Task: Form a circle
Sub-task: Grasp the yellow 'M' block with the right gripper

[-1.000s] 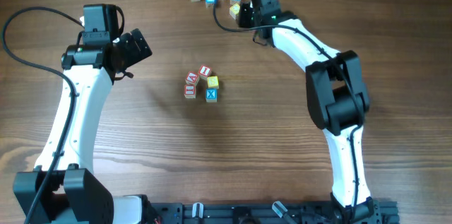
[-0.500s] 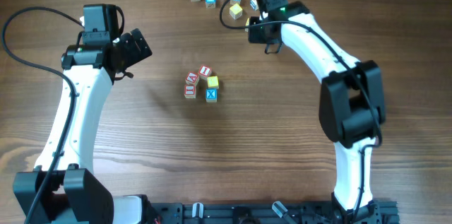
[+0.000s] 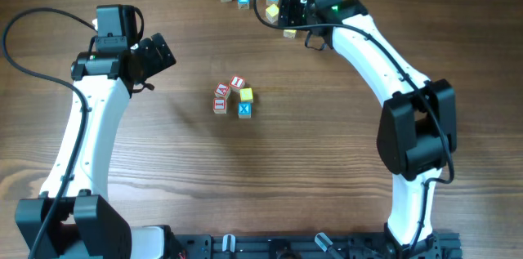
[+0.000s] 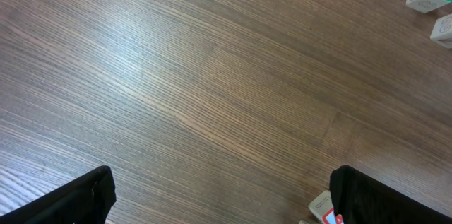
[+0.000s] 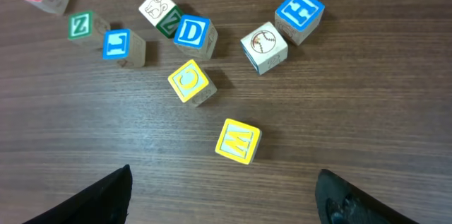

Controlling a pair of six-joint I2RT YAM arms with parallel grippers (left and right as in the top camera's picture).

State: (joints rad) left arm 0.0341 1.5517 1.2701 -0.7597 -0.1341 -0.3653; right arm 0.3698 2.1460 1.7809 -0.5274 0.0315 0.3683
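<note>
tight lettered-cube cluster (image 3: 234, 96), mid-table

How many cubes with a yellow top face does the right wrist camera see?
2: the C cube left of centre, and the W cube below it, to its right. None seems hidden.

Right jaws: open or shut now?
Open. On the right gripper the jaws stand wide apart; the yellow W cube lies free ahead.

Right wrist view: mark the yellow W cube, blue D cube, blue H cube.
yellow W cube (image 5: 237, 141), right wrist view, lettered top face.
blue D cube (image 5: 191, 32), right wrist view, lettered top face.
blue H cube (image 5: 299, 9), right wrist view, lettered top face.
</note>
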